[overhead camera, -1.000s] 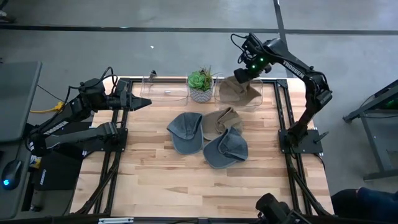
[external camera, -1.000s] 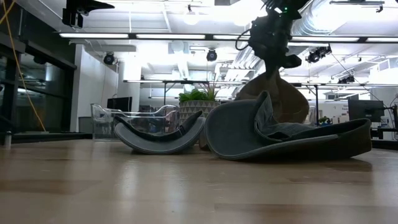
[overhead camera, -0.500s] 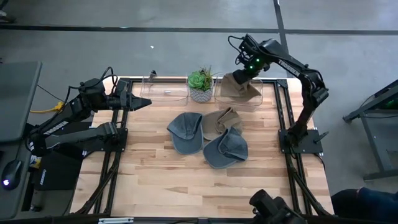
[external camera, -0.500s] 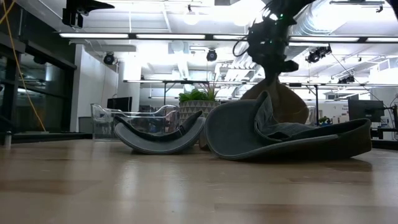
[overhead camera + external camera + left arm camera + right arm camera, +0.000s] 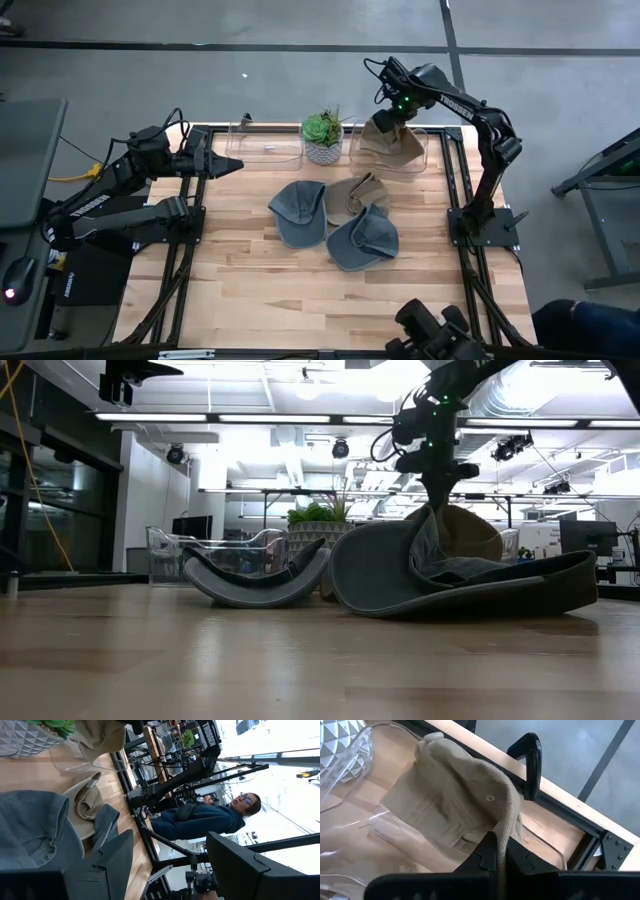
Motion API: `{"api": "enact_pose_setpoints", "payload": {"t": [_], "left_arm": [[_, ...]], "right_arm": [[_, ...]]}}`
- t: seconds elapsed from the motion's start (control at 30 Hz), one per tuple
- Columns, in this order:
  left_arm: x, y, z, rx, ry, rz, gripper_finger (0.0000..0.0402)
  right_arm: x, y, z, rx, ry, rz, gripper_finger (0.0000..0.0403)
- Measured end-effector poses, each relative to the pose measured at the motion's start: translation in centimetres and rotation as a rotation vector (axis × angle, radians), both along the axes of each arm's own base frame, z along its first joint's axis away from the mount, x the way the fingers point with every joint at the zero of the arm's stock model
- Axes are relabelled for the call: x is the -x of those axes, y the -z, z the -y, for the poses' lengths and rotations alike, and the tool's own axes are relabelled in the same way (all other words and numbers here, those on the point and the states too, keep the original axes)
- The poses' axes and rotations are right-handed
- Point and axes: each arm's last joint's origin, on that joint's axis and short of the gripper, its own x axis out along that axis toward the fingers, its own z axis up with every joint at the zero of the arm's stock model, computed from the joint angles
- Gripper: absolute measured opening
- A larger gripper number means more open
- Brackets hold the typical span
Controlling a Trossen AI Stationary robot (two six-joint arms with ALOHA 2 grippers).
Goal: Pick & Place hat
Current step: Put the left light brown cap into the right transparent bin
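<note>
Change: my right gripper (image 5: pixel 384 116) has carried the tan hat (image 5: pixel 391 144) farther back and lower than a second ago; the hat now sags into the right clear bin (image 5: pixel 426 158) instead of hanging above its front edge.
Right gripper: my fingers are pinched tight on the tan hat's edge, seen in the right wrist view as cloth (image 5: pixel 470 800) running down between them (image 5: pixel 497 865).
Hat and claw: the tan hat hangs straight beneath my right gripper, its crown spread on the bin floor, just right of the potted plant (image 5: pixel 323 135).
Low view: my right arm comes down behind the grey hats, with the tan hat (image 5: pixel 470 532) bulging at its base.
Other hats: a second tan hat (image 5: pixel 355 193) and two grey hats (image 5: pixel 297 211) (image 5: pixel 363 238) lie clustered on the table (image 5: pixel 250 280) in front of the potted plant.
Left gripper: my left gripper (image 5: pixel 235 165) waits part open and empty, well left of the potted plant, beside the left clear bin (image 5: pixel 268 148).
Background: a person in a dark top (image 5: pixel 200 817) shows beyond the table in the left wrist view.
</note>
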Motion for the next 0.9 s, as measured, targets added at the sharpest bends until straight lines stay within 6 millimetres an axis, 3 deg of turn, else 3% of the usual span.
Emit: {"api": "enact_pose_setpoints", "payload": {"t": [0.23, 0.6, 0.73, 0.9], "left_arm": [[0.01, -0.01, 0.0, -0.001, -0.001, 0.001, 0.0232], [0.01, -0.01, 0.0, -0.001, -0.001, 0.001, 0.0232], [0.0, 0.0, -0.01, -0.001, -0.001, 0.0, 0.0232], [0.01, -0.01, 0.0, -0.001, -0.001, 0.001, 0.0232]], "right_arm": [[0.21, 0.04, -0.14, 0.004, 0.013, -0.042, 0.0001], [0.21, -0.29, -0.26, -0.007, -0.038, -0.031, 0.0041], [0.11, -0.29, -0.35, -0.012, -0.059, -0.028, 0.0072], [0.05, -0.3, -0.4, -0.026, -0.077, -0.011, 0.0139]]}}
